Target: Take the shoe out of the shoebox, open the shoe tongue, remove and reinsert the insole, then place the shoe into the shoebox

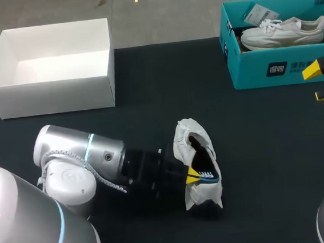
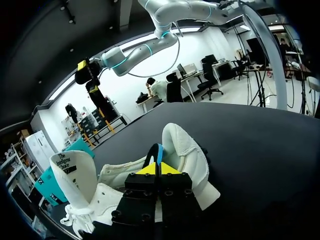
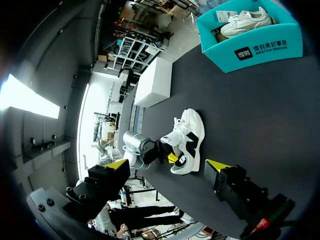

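A white shoe (image 1: 195,153) stands upright in the middle of the black table, its opening facing up. My left gripper (image 1: 194,176) reaches into that opening and is shut on the blue-edged insole (image 1: 211,177). In the left wrist view the insole (image 2: 158,150) sticks out as a thin blue strip just beyond the closed yellow tips of the left gripper (image 2: 158,169), with the shoe (image 2: 187,152) around it and the tongue (image 2: 75,172) folded out to one side. My right gripper (image 1: 319,81) hangs open and empty in front of the teal shoebox (image 1: 260,69).
A second white shoe (image 1: 282,32) lies inside the teal shoebox at the back right. An open white box (image 1: 55,86) stands at the back left. Black table surface (image 1: 269,157) stretches bare between the shoe and my right arm.
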Tool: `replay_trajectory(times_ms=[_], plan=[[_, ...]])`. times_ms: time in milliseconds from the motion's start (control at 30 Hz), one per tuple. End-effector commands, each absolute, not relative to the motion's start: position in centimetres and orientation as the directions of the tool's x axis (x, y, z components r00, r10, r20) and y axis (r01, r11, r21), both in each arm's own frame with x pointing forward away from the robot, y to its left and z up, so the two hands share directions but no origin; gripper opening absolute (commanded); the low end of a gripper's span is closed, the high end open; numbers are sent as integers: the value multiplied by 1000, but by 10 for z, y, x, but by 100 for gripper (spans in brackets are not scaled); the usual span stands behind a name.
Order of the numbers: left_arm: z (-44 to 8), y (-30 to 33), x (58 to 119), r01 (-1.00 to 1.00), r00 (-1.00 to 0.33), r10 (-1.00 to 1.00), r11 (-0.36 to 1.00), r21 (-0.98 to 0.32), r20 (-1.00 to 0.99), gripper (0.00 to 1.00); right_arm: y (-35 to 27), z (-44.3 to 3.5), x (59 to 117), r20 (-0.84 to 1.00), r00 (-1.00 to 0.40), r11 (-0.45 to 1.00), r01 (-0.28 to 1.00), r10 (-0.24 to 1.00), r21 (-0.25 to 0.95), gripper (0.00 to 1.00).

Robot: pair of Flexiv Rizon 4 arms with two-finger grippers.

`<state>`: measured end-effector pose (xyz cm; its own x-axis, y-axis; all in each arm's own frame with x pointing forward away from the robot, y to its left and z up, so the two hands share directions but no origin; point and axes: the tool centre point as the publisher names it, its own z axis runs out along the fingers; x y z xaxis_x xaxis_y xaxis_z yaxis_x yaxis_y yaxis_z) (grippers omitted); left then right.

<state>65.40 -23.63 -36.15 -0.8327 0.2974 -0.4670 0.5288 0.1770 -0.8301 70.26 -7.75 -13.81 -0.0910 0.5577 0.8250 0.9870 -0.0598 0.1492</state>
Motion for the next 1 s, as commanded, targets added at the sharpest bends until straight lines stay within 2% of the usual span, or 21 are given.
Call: replay_trajectory(times_ms=[33, 67, 133, 267, 300, 333, 400, 433, 500, 600, 667, 1000], plan=[[-355, -234, 655, 542, -827, 290, 184, -820, -481, 56, -77, -139, 702, 825, -90, -60, 987, 559, 149, 100], [-352, -232, 655, 545, -826, 284, 184, -818, -487, 75, -77, -139, 702, 825, -90, -60, 987, 559, 149, 100], [-347, -228, 655, 554, -822, 275, 184, -812, -499, 84, -77, -139, 702, 825, -90, -60, 987, 559, 149, 100], [-342, -223, 655, 558, -820, 267, 185, -809, -506, 82, -77, -139, 702, 825, -90, -60, 987, 559, 149, 100], [-342, -222, 655, 557, -821, 266, 185, -809, -505, 76, -77, -139, 702, 825, -90, -60, 987, 559, 149, 100], [-343, -221, 655, 556, -822, 267, 188, -810, -502, 65, -77, -139, 702, 825, -90, -60, 987, 559, 149, 100], [-344, -221, 655, 554, -824, 268, 189, -811, -500, 55, -77, -139, 702, 825, -90, -60, 987, 559, 149, 100], [-345, -221, 656, 553, -824, 268, 190, -811, -499, 50, -77, -139, 702, 825, -90, -60, 987, 559, 149, 100], [-347, -223, 656, 549, -827, 265, 183, -816, -497, 50, -77, -139, 702, 825, -90, -60, 987, 559, 149, 100], [-351, -227, 654, 539, -830, 277, 175, -824, -484, 35, -77, -139, 702, 825, -90, -60, 987, 559, 149, 100], [-352, -228, 653, 537, -830, 280, 173, -825, -481, 0, -77, -139, 702, 825, -90, -60, 987, 559, 149, 100], [-348, -228, 653, 537, -821, 329, 170, -826, -466, 0, -77, -139, 702, 825, -90, -60, 987, 559, 149, 100]])
